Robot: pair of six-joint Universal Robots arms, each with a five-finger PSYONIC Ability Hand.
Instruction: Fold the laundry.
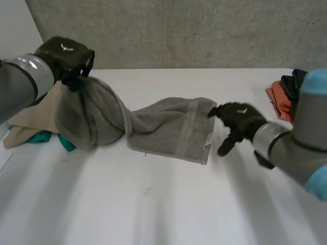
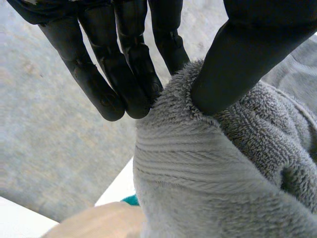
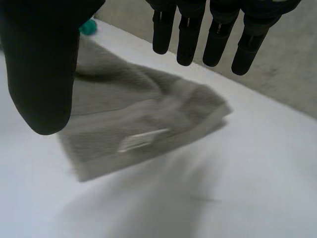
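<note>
A grey towel point(image 1: 168, 127) stretches across the table point(image 1: 163, 204), twisted in the middle. Its left end is lifted by my left hand point(image 1: 66, 53), and the right part lies flat. In the left wrist view the fingers point(image 2: 119, 64) and thumb point(image 2: 247, 54) pinch a bunched fold of the grey towel point(image 2: 198, 168). My right hand point(image 1: 237, 120) hovers just beside the towel's right edge, near its far corner. Its fingers point(image 3: 198, 29) and thumb point(image 3: 42, 64) are spread and hold nothing. Beneath them lies the grey towel point(image 3: 143, 109), with a white label point(image 3: 143, 140) at its hem.
A beige cloth point(image 1: 30, 115) and a teal cloth point(image 1: 38, 137) lie at the table's left, under the lifted end of the towel. Red and black garments point(image 1: 281, 94) are piled at the right edge. A grey wall point(image 1: 179, 30) runs behind the table.
</note>
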